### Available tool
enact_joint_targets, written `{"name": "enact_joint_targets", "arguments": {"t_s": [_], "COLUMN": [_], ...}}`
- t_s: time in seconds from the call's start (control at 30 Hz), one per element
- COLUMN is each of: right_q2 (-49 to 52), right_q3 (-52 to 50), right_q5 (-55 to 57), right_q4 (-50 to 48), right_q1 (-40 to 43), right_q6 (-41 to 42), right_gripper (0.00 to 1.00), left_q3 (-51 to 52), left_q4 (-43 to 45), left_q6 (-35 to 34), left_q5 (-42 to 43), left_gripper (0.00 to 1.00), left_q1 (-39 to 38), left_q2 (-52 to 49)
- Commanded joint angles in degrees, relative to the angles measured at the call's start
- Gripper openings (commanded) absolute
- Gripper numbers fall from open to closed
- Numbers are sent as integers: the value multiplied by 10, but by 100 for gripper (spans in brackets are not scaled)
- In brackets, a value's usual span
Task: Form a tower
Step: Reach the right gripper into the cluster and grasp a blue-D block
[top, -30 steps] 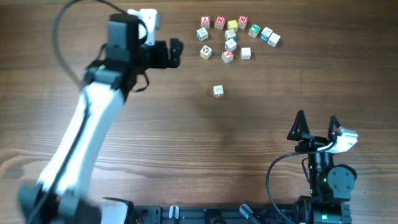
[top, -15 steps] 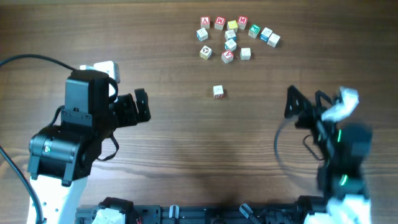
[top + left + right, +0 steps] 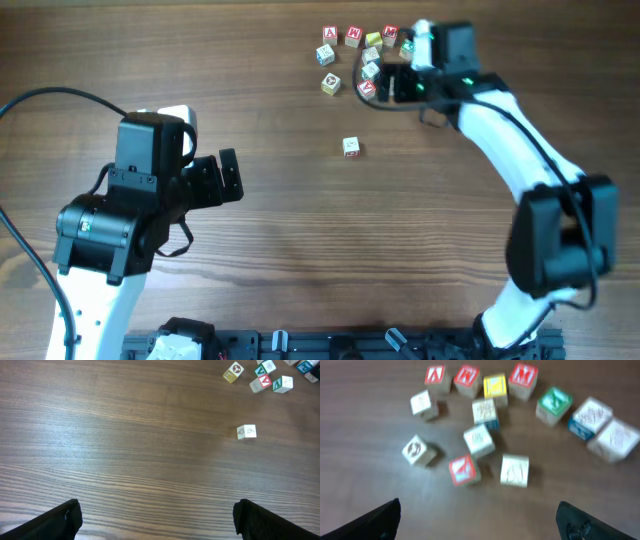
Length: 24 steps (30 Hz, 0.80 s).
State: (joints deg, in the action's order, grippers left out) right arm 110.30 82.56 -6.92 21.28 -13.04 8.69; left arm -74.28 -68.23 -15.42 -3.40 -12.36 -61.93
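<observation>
A: Where's the lone cube?
B: Mid-tabletop (image 3: 300,250), standing alone, well apart from both claws. It sits on the near side of the loose letter cubes (image 3: 372,62).
A: Axis?
B: No long axis, it's a single cube, about as tall as it is wide. The top is whitish and red print peeks out low on the near side. In the left wrist view it's a small pale block (image 3: 246,431) at upper right.
A: Left claw (image 3: 228,178)?
B: Spread wide, holding nothing, out to the cube's left and facing it.
A: Right claw (image 3: 388,84)?
B: Also wide and empty, hanging over the cube cluster at the far edge. Its wrist view is blurry, showing the red-faced cube (image 3: 464,470), yellow-faced cube (image 3: 495,386) and green-faced cube (image 3: 554,401) lying loose between the finger tips.
</observation>
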Motion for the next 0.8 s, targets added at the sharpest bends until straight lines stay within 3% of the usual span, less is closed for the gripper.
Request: {"name": "enact_joint_targets", "arguments": {"t_s": [0.0, 0.13, 0.27, 0.53, 0.63, 0.77], "right_q2": [82, 153, 185, 201, 197, 146], "right_q3": [64, 98, 98, 101, 130, 199], "right_q5": [71, 76, 84, 84, 84, 82], "right_q4": [-4, -19, -28, -28, 16, 142], "right_q1": [2, 3, 6, 13, 13, 7], "right_q6": [-10, -12, -13, -16, -16, -10], "right_gripper": [99, 99, 85, 27, 14, 7], "left_q3": [3, 3, 3, 3, 3, 3], "left_q4": [0, 0, 0, 0, 0, 0], "left_q6": [-5, -5, -5, -5, -5, -5], "left_q5": [-8, -8, -8, -8, -8, -8], "left_gripper": [100, 100, 100, 100, 100, 100], "left_q1": [0, 0, 0, 0, 0, 0], "left_q2": [-1, -1, -1, -1, -1, -1]}}
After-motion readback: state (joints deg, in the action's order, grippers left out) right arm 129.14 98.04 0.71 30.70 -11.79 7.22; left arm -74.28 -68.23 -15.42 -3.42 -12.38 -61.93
